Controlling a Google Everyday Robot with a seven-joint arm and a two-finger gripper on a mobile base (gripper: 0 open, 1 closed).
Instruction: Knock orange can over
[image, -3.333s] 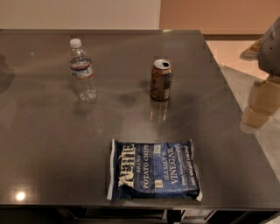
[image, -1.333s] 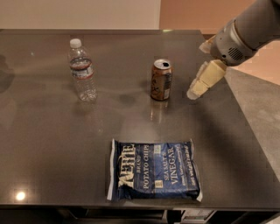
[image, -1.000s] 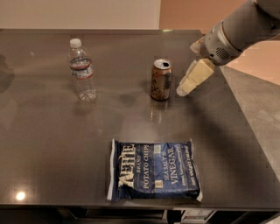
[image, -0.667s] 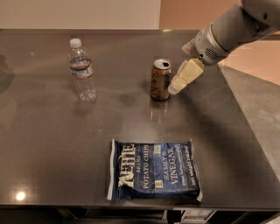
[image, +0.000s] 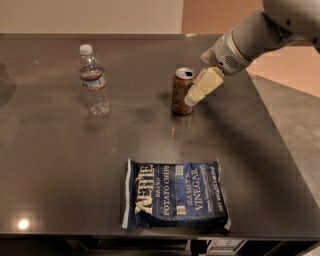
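The orange can (image: 181, 92) stands upright near the middle of the dark table (image: 60, 165), orange-brown with a silver top and pull tab. My gripper (image: 192, 98) reaches in from the upper right on a white arm. Its pale beige fingers point down-left, and their tip is at the can's right side, touching it or nearly so. The gripper holds nothing.
A clear plastic water bottle (image: 94, 81) with a white cap stands upright left of the can. A blue bag of sea salt and vinegar potato chips (image: 175, 195) lies flat near the front edge. The table's right edge runs diagonally past my arm.
My gripper has swept in from the right edge, leftward across the table, up to the can's right side. The can still stands upright in the same spot.
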